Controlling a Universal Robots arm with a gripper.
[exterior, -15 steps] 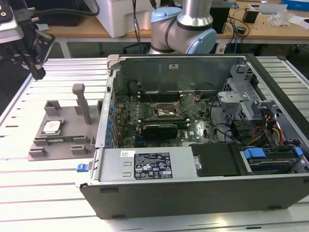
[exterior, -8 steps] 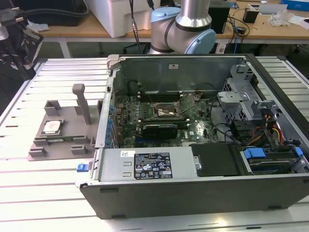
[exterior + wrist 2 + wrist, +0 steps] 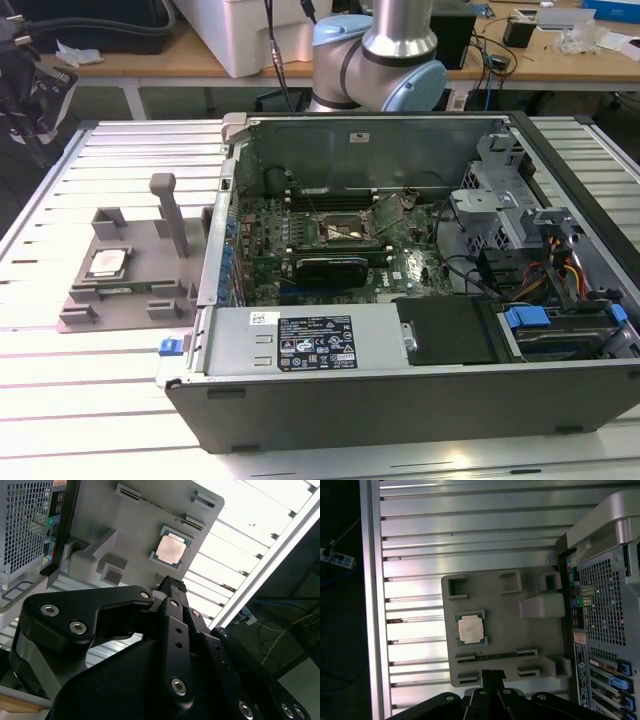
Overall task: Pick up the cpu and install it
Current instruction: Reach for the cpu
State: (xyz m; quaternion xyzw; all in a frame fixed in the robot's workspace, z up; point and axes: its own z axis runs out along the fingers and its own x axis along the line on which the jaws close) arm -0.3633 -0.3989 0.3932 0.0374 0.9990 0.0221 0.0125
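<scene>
In the exterior view, the cpu (image 3: 107, 263) lies flat in a square nest on the grey tray (image 3: 135, 235). That puts it at the exterior view's left, mid-height, on the bench (image 3: 70, 390). The open case (image 3: 400, 400) stands just beside the tray toward the exterior view's right. The socket (image 3: 345, 232) inside it is well apart from the chip.

In the first wrist view, your gripper (image 3: 493, 673) appears to hang over the tray's near edge. Its tips are together with nothing between them. The cpu (image 3: 471, 629) sits ahead of the tips and apart from them, a little off toward the side away from the case. It is square, so you have no long axis to match, and its edges run parallel to the tray's.

In the second wrist view, the gripper (image 3: 172, 583) again reads closed and empty. The cpu (image 3: 172, 549) lies beyond the tips, nearly in line with them and untouched.
</scene>
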